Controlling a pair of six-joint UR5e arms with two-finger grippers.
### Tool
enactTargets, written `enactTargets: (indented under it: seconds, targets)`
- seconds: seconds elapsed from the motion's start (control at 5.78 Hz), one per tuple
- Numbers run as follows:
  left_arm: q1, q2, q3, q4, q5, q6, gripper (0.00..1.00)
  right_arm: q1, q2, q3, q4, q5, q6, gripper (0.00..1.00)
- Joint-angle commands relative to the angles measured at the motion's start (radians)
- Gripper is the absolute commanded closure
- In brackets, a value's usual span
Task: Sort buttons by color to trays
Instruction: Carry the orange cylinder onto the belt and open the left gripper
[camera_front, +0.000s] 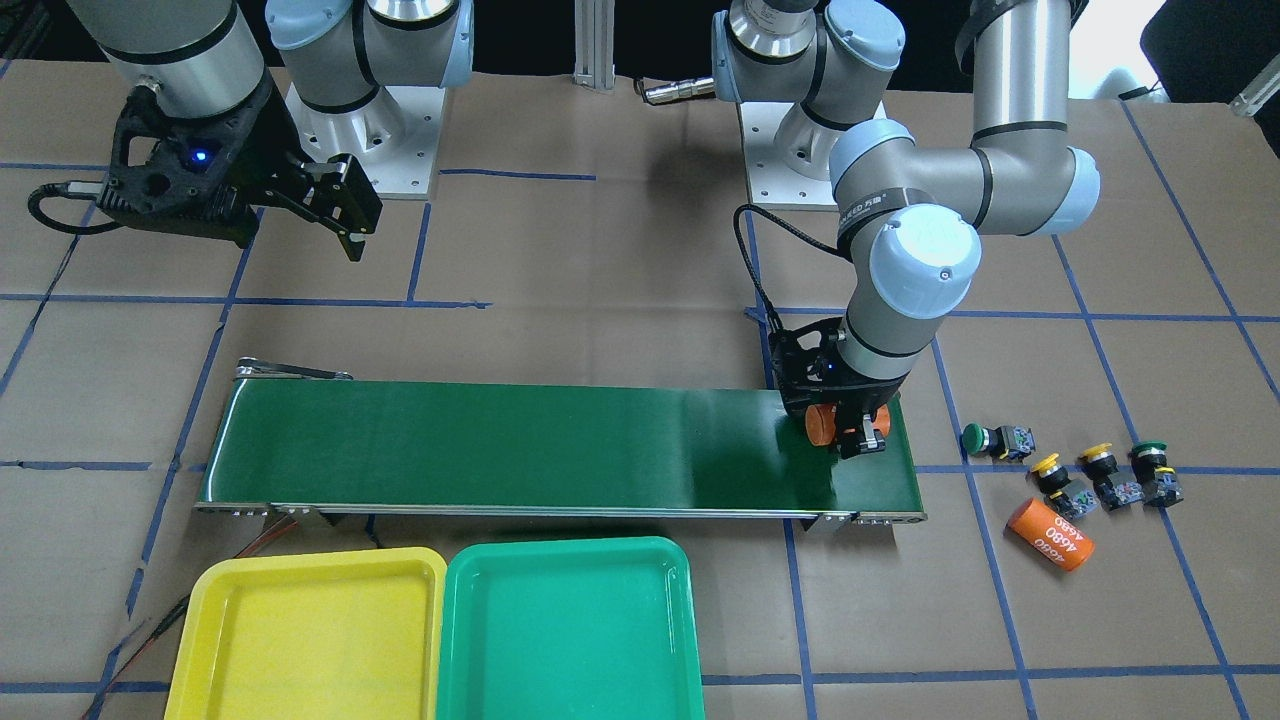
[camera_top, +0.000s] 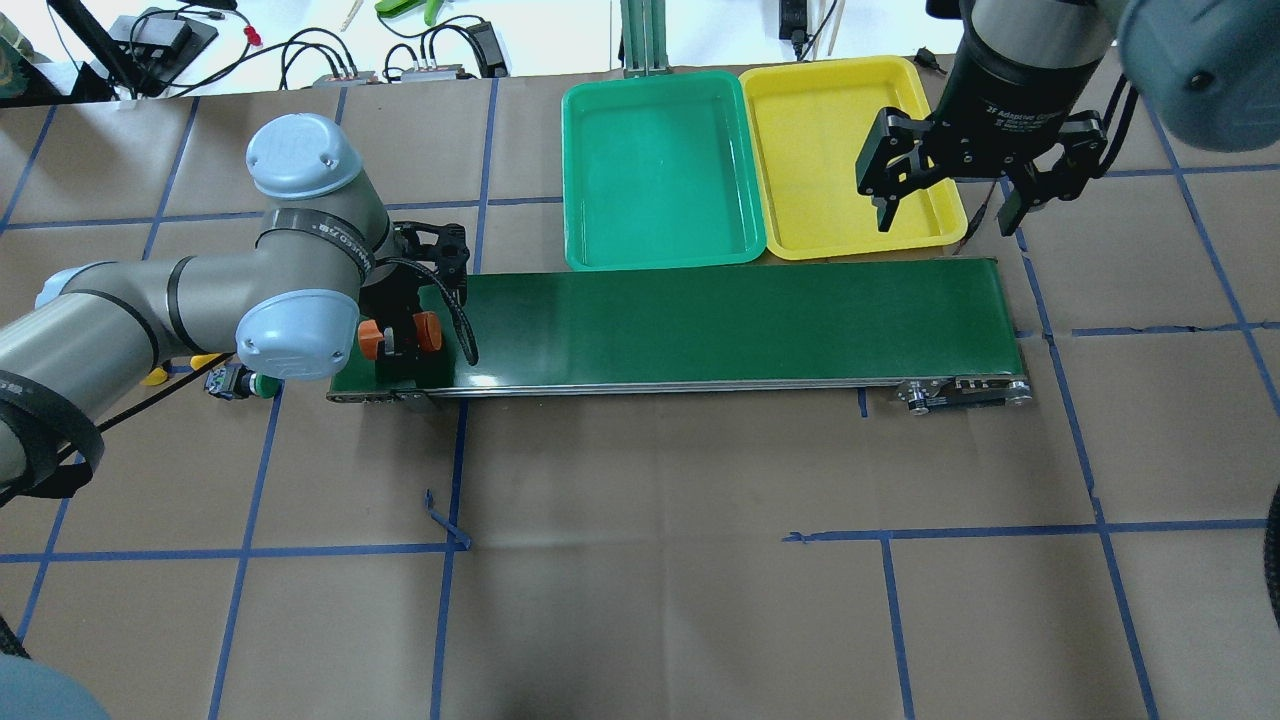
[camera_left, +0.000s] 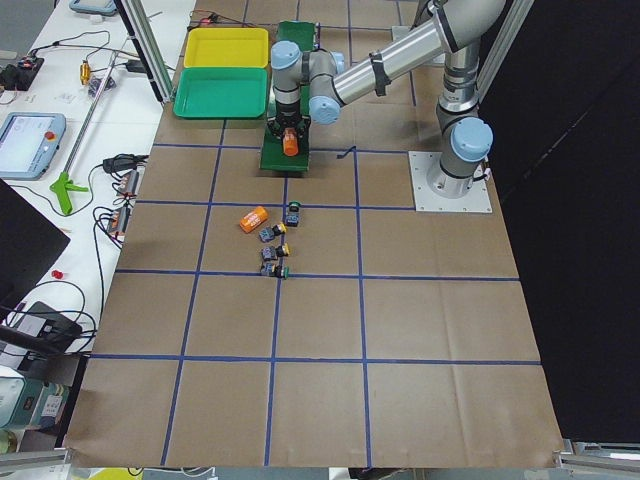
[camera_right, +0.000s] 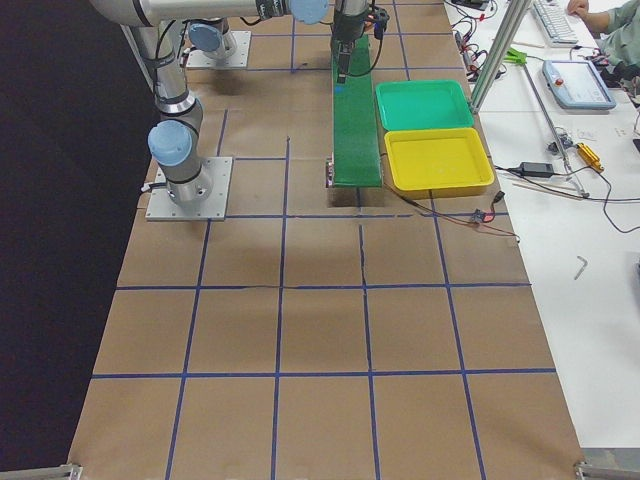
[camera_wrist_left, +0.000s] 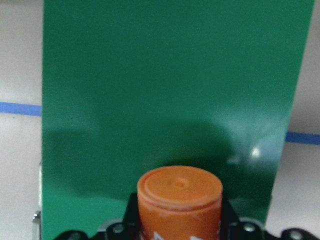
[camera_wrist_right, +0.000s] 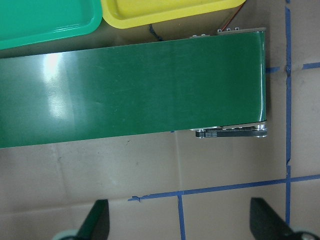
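Four buttons lie on the paper beyond the belt's end: a green one (camera_front: 995, 440), two yellow ones (camera_front: 1055, 482) (camera_front: 1105, 473) and another green one (camera_front: 1155, 470). The yellow tray (camera_front: 310, 640) and the green tray (camera_front: 570, 640) sit side by side along the belt, both empty. My left gripper (camera_front: 848, 428) is shut on an orange cylinder (camera_wrist_left: 180, 200) low over the end of the dark-green conveyor belt (camera_front: 500, 445). Whether the cylinder touches the belt I cannot tell. My right gripper (camera_top: 950, 205) is open and empty, high over the belt's other end by the yellow tray (camera_top: 830, 150).
A second orange cylinder marked 4680 (camera_front: 1050, 535) lies on the paper near the buttons. In the overhead view my left arm hides most of the buttons; one green one (camera_top: 240, 383) shows. Cables run by the yellow tray's corner (camera_front: 150, 630).
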Motion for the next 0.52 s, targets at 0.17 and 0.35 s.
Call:
enactTargets:
  seconds: [0.17, 0.35]
  targets:
    - [0.005, 0.026, 0.006, -0.009, 0.000, -0.040, 0.02, 0.000, 0.000, 0.000, 0.000, 0.000, 0.000, 0.00]
    - [0.008, 0.049, 0.013, -0.027, -0.008, -0.133, 0.02, 0.000, 0.000, 0.000, 0.000, 0.000, 0.000, 0.00]
